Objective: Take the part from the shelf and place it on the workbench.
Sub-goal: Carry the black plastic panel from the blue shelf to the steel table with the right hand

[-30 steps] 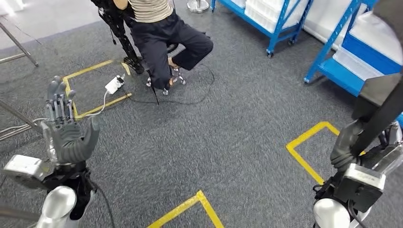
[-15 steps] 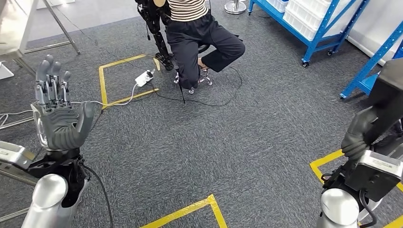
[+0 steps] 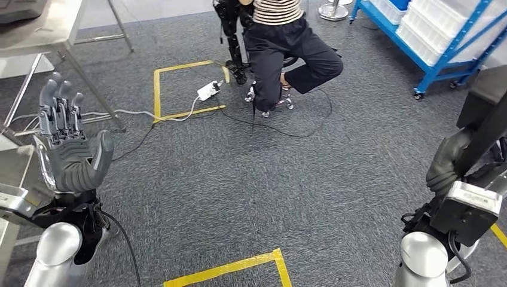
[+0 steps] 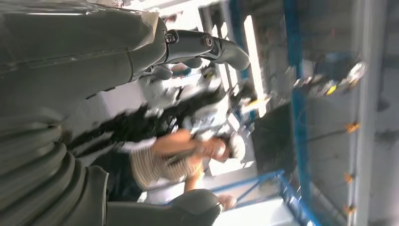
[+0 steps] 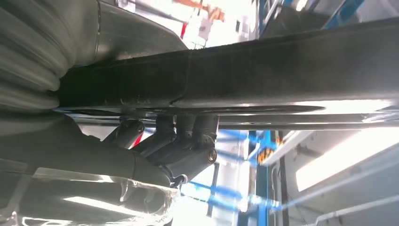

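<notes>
Head view: the left hand (image 3: pixel 69 149) is raised, fingers spread, grasping nothing. The right hand (image 3: pixel 457 164) clasps the dark flat part (image 3: pixel 487 116) at its lower edge. Grey carpet (image 3: pixel 269 185) lies open between the arms. Right wrist view: fingers (image 5: pixel 181 141) wrap the part (image 5: pixel 263 70).

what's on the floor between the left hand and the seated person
In the head view, grey carpet with a yellow tape square, a white power strip and trailing cables lie between the left hand and the person.

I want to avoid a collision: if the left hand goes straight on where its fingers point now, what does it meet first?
Probably the slanted metal leg of the table ahead; the left hand is open, fingers pointing forward. Depth is unclear.
</notes>
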Robot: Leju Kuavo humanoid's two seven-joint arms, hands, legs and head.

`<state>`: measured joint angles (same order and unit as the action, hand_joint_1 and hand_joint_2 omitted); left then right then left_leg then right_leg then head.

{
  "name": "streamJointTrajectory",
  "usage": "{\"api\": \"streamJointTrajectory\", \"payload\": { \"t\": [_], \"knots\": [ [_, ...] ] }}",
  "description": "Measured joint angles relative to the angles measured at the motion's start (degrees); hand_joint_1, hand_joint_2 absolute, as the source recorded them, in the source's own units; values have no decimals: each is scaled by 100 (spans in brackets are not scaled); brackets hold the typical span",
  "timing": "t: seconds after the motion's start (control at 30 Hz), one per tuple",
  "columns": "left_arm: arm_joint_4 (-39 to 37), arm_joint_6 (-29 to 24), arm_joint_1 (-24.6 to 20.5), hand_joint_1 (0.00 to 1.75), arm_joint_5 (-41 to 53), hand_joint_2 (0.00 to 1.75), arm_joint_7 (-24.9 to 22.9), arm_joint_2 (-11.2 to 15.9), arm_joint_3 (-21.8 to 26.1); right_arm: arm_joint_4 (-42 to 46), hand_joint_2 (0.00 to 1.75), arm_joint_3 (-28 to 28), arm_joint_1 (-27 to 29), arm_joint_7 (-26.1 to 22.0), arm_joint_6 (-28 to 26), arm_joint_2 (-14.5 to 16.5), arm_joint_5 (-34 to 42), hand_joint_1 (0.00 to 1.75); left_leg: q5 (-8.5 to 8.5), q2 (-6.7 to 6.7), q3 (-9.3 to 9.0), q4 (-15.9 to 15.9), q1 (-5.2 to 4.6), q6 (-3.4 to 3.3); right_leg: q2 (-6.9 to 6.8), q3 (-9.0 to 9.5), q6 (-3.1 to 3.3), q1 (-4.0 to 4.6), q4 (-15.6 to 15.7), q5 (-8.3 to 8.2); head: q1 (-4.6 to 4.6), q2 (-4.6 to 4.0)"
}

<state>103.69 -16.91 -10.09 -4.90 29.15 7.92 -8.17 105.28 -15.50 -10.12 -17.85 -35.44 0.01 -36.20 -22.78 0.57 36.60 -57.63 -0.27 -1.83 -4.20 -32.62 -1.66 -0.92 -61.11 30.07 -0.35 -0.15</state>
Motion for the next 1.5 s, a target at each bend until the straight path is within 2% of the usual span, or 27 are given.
{"api": "streamJointTrajectory", "payload": {
  "t": [0.07, 0.1, 0.17, 0.2, 0.27, 0.3, 0.37, 0.43, 0.5, 0.57, 0.63, 0.67, 0.7, 0.73, 0.8, 0.87, 0.93, 0.97, 1.03, 1.1, 1.17, 1.2, 1.23, 1.3, 1.37, 1.43, 1.5],
  "knots": [
    [32, -5, 62, 0, 14, 175, 24, -16, 5, -38, 175, -2, -24, 22, 9, 13, -34, 175, 18, -117, -26, 27, 18, -51, 281, -330, 32, -18, -679, 285, 15, 0],
    [35, -5, 103, 0, 16, 175, 29, -22, 7, -66, 175, -2, -26, 38, 10, 17, -45, 175, 18, -190, -26, 25, 20, -62, 354, -540, 34, -19, -1069, 411, 20, 0],
    [33, -6, 179, 0, 21, 175, 37, -30, 7, -126, 175, 1, -28, 83, 16, 38, -69, 175, 15, -358, -27, 21, 23, -64, 403, -768, -20, -16, -1405, 438, 26, 0],
    [28, -9, 197, 0, 25, 175, 38, -31, 8, -151, 175, 3, -34, 98, 21, 55, -95, 175, 14, -443, -28, 14, 26, -61, 416, -716, -69, -21, -1223, 306, 28, 0],
    [15, -17, 211, 0, 38, 175, 42, -31, 11, -189, 175, 4, -58, 104, 30, 94, -154, 175, 4, -596, -22, -15, 37, -37, 559, -404, -158, -57, -436, -69, 33, 0],
    [4, -23, 220, 0, 46, 175, 47, -30, 15, -205, 175, 4, -69, 104, 31, 113, -181, 175, -7, -665, -8, -40, 35, -13, 641, -261, -164, -74, -96, -209, 34, 0],
    [-12, -29, 265, 0, 59, 175, 67, -26, 39, -236, 175, 7, -77, 103, 31, 145, -216, 175, -12, -768, 27, -62, 37, 57, 720, -137, -110, -73, 183, -308, 36, 0],
    [-17, -30, 346, 0, 61, 175, 93, -14, 89, -262, 175, 10, -81, 100, 32, 177, -237, 175, -6, -825, 50, -55, 57, 128, 622, -109, -22, -65, 198, -331, 34, 0],
    [-19, -36, 408, 0, 48, 175, 120, 5, 138, -275, 175, 16, -85, 97, 36, 214, -245, 175, -125, -594, 131, -235, 56, 186, 521, -70, 67, -82, 230, -350, 15, 0],
    [-30, -51, 434, 0, 26, 175, 137, 18, 159, -285, 175, 28, -84, 96, 53, 246, -251, 175, -441, -239, 416, -840, 60, 238, 407, -44, 134, -62, 245, -344, -13, 0],
    [-57, -66, 465, 0, 11, 175, 138, 23, 160, -309, 175, 43, -85, 98, 81, 269, -257, 175, -713, -115, 789, -1547, 90, 277, 271, -36, 166, -32, 244, -328, -22, 0],
    [-72, -74, 481, 0, 9, 175, 138, 25, 160, -323, 175, 49, -85, 101, 94, 281, -263, 175, -723, -102, 876, -1689, 101, 286, 202, -34, 175, -24, 243, -320, -23, 0],
    [-85, -84, 495, 0, 7, 175, 138, 26, 160, -338, 175, 53, -87, 104, 106, 294, -273, 175, -631, -83, 847, -1609, 108, 291, 132, -29, 181, -18, 242, -313, -24, 0],
    [-93, -92, 504, 0, 2, 175, 139, 26, 160, -350, 175, 56, -91, 107, 114, 307, -284, 175, -457, -45, 691, -1302, 111, 288, 69, -21, 182, -16, 242, -303, -23, 0],
    [-101, -100, 518, 0, -22, 175, 147, 29, 167, -361, 175, 63, -110, 110, 119, 328, -308, 175, -133, 156, 251, -493, 94, 254, -41, 4, 159, 12, 241, -272, -21, 0],
    [-99, -95, 541, 0, -53, 175, 166, 35, 179, -363, 175, 70, -127, 110, 119, 336, -328, 175, -47, 265, 45, -115, 45, 186, -128, 27, 105, 35, 244, -238, -15, 0],
    [-96, -80, 570, 0, -71, 175, 181, 46, 195, -362, 175, 79, -131, 109, 118, 337, -338, 175, -51, 151, 44, -84, 5, 101, -218, 60, 41, 31, 256, -211, -11, 0],
    [-92, -71, 584, 0, -74, 175, 186, 51, 203, -361, 175, 84, -133, 108, 116, 335, -339, 175, -36, 93, 23, -54, 6, 62, -188, 62, 13, 20, 235, -183, -8, 0],
    [-81, -63, 595, 0, -75, 175, 194, 56, 212, -360, 175, 93, -134, 104, 112, 330, -343, 175, 5, -16, -27, 7, 31, -10, 77, -71, 6, 4, -84, -2, 3, 0],
    [-78, -59, 598, 0, -76, 175, 197, 55, 213, -364, 175, 112, -122, 102, 109, 311, -345, 175, 16, -136, -40, 17, 43, -38, 344, -458, 42, -6, -833, 297, 18, 0],
    [-87, -56, 603, 0, -77, 175, 197, 50, 210, -377, 175, 132, -112, 105, 107, 291, -343, 175, 14, -288, -37, 15, 41, -40, 397, -786, 18, 0, -1372, 408, 27, 0],
    [-95, -57, 601, 0, -77, 175, 197, 49, 209, -385, 175, 136, -115, 107, 107, 287, -342, 175, 14, -372, -37, 11, 40, -38, 408, -805, -21, 2, -1332, 326, 28, 0],
    [-101, -58, 598, 0, -77, 175, 197, 48, 208, -392, 175, 136, -125, 109, 105, 285, -342, 175, 13, -448, -39, 4, 42, -35, 435, -699, -68, -1, -1047, 162, 28, 0],
    [-108, -69, 594, 0, -79, 175, 197, 49, 208, -406, 175, 136, -160, 110, 104, 285, -342, 175, -2, -594, -24, -32, 37, -3, 622, -354, -134, -34, -236, -192, 33, 0],
    [-108, -86, 594, 0, -99, 175, 198, 52, 218, -429, 175, 133, -194, 113, 103, 285, -340, 175, -6, -710, 9, -57, 34, 57, 737, -163, -95, -48, 176, -348, 31, 0],
    [-107, -96, 613, 0, -124, 175, 205, 62, 239, -454, 175, 130, -219, 117, 99, 286, -339, 175, 18, -803, 32, -35, 54, 124, 644, -140, -6, -28, 193, -369, 28, 0],
    [-104, -102, 636, 0, -133, 175, 218, 76, 261, -465, 175, 120, -254, 123, 97, 295, -345, 175, -43, -673, 79, -119, 58, 176, 534, -116, 72, -36, 220, -394, 17, 0]
  ]
}}
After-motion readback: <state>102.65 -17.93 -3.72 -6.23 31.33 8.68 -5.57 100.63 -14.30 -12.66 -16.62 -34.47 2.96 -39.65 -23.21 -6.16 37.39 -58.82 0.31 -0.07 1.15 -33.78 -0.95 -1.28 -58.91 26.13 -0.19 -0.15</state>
